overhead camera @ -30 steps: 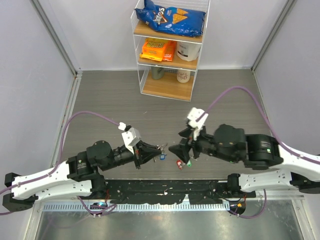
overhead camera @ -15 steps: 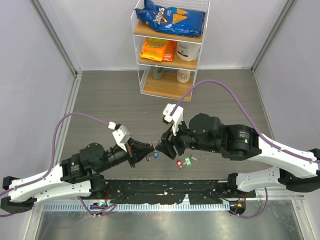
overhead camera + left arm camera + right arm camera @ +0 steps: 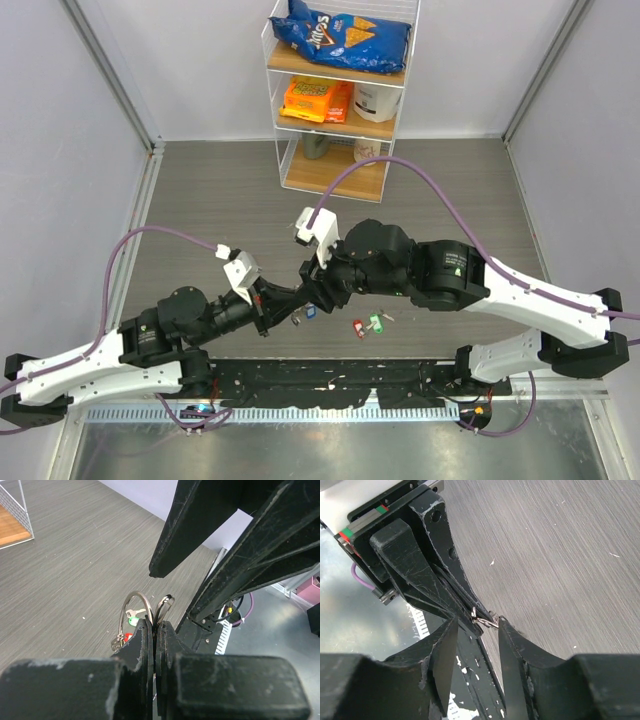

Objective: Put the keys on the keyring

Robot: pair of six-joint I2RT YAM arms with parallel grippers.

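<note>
My left gripper [image 3: 292, 303] is shut on the keyring [image 3: 134, 609], a thin silver wire ring that stands up out of its fingertips [image 3: 145, 630]. A blue key [image 3: 309, 312] hangs at the ring, just below the gripper tip. My right gripper [image 3: 312, 288] is open, tip to tip with the left one. In the right wrist view its jaws stand on either side of the ring's edge [image 3: 485, 621]. A red key [image 3: 357, 328] and a green key [image 3: 376, 322] lie on the table just right of both grippers. They also show through the ring in the left wrist view, green [image 3: 132, 622] and red [image 3: 126, 637].
A white wire shelf rack [image 3: 338, 95] with snack bags and cups stands at the back centre. The black base rail [image 3: 330, 378] runs along the near edge below the keys. Grey walls close both sides.
My right arm has swung left and forward until its open jaws meet the left gripper's tip. My left gripper drew back slightly left with the ring and blue key. The red and green keys stayed put.
</note>
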